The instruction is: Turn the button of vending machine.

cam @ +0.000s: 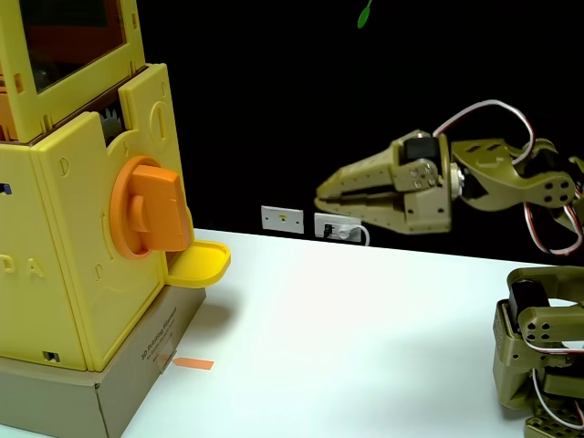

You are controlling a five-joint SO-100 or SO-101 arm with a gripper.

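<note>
The vending machine, a tall yellow plastic box with an orange-tinted window up top, stands at the left of the fixed view on a grey cardboard base. On its right-facing side sits the button, an orange round knob whose thick flat bar stands roughly upright. My olive-green gripper hangs in the air at the right and points left toward the knob, well apart from it. Its fingertips meet at the tip with nothing between them.
A yellow scoop-shaped tray juts out just below the knob. A small orange strip lies on the white table beside the base. The arm's base stands at the right edge. White sockets sit on the black back wall.
</note>
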